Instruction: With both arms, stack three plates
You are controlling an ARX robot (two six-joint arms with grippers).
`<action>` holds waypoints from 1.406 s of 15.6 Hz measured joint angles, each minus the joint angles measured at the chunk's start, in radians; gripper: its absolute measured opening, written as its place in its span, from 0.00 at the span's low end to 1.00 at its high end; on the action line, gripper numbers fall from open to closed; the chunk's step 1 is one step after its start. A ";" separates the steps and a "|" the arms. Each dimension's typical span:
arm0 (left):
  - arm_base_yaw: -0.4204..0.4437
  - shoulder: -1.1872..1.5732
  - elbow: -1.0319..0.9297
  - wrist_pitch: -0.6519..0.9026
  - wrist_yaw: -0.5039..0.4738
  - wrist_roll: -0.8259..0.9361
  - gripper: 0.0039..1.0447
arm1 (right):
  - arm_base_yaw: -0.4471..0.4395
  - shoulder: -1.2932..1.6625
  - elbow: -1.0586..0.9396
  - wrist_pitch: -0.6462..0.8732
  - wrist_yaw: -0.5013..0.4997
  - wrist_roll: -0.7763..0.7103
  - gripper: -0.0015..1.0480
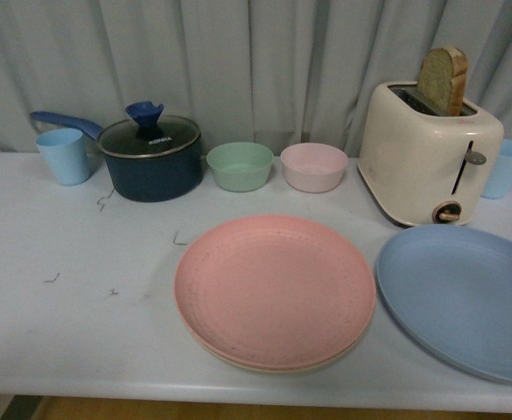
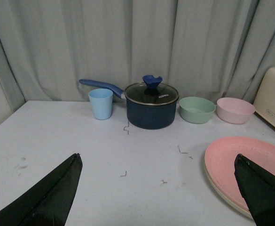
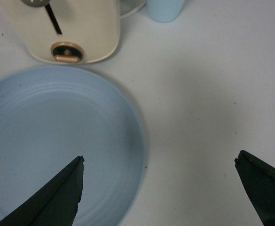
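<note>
Nearest to us are the black fingers of the two arms. The left gripper [image 2: 157, 157] is spread wide and holds nothing. One of its fingers [image 2: 52, 197] shows over bare counter and the other in front of the edge of the pink plate. The right gripper [image 3: 158, 159] is likewise released and empty. It hangs above the counter with one finger over the blue plate and one over bare surface.

At the near edge of the pale, smooth counter [image 1: 80, 324] we see the large, round, matte pink plate [image 1: 275, 289]. It lies flat on the beige plate of equal size [image 1: 264, 366], of which only a thin rim shows beneath. To their right, close but apart, lies the large, round, matte blue plate [image 1: 466, 297] alone on the counter, its right part cut off by the picture's edge.

Just beyond the blue plate stands a cream, rounded toaster [image 1: 422, 162] with a slice of brown bread [image 1: 444, 80] upright in its slot. Whether the plate's far rim touches the toaster's base we cannot tell.

Farther back, a small green bowl [image 1: 239, 166] and a small pink bowl [image 1: 314, 166] sit side by side. Left of them is a dark blue pot with a glass lid [image 1: 150, 166], then a light blue cup [image 1: 63, 156]. A second light blue cup [image 1: 506, 168] stands to the right, behind the toaster. A grey pleated curtain [image 1: 256, 61] hangs behind the counter.
</note>
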 joint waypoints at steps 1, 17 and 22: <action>0.000 0.000 0.000 0.000 0.000 0.000 0.94 | 0.012 0.043 0.007 0.022 0.000 0.005 0.94; 0.000 0.000 0.000 0.000 0.000 0.000 0.94 | 0.084 0.455 0.185 0.046 0.106 0.237 0.94; 0.000 0.000 0.000 0.000 0.000 0.000 0.94 | 0.108 0.498 0.200 0.040 0.128 0.266 0.57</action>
